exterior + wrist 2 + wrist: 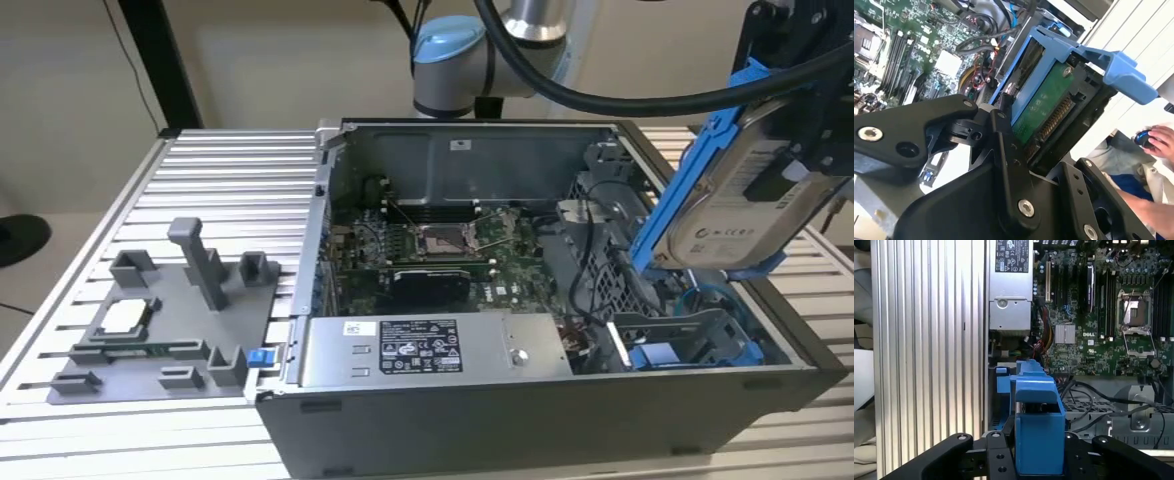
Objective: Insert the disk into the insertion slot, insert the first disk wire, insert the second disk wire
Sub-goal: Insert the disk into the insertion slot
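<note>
Gripper (1037, 460) clamped on disk (735, 214), tilted above open computer case (534, 420) holding motherboard (441, 250), power supply (427, 350)

Bright, even light, with glare on the ribbed table (929, 365).

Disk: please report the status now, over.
Pincer shut on the disk, held tilted above the case. Insertion slot below it, not yet entered. Black cables lie beside the slot.
</note>
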Available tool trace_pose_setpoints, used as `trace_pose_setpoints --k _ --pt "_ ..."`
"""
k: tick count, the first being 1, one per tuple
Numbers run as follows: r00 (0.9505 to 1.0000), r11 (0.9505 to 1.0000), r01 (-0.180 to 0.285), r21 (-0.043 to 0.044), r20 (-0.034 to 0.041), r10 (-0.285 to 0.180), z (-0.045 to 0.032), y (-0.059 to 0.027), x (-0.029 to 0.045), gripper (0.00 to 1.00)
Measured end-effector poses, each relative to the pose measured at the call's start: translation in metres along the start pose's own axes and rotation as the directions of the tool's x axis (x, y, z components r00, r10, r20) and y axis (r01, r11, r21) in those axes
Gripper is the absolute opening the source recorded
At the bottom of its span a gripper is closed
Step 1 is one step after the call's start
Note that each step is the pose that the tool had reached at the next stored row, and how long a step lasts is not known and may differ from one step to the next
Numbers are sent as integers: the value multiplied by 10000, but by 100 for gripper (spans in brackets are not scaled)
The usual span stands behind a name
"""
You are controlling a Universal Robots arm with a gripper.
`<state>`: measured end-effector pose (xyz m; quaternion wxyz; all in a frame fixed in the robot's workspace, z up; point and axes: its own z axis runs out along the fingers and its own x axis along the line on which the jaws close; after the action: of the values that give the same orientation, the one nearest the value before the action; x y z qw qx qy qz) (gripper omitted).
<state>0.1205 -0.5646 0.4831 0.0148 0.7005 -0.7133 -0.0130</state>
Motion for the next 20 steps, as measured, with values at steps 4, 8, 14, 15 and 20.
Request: trace_pose_setpoints --k 4,8,14,15,20 --pt "10000 10000 -1 0 0 1 23 -11 1 0" --pt "10000 10000 0 0 -1 0 46 -24 1 0" --pt "10000 10000 0 0 1 0 95 -41 4 0" --pt "10000 10000 -1 0 1 1 105 -42 5 0" --pt "10000 10000 -3 0 -1 3 154 -50 48 0"
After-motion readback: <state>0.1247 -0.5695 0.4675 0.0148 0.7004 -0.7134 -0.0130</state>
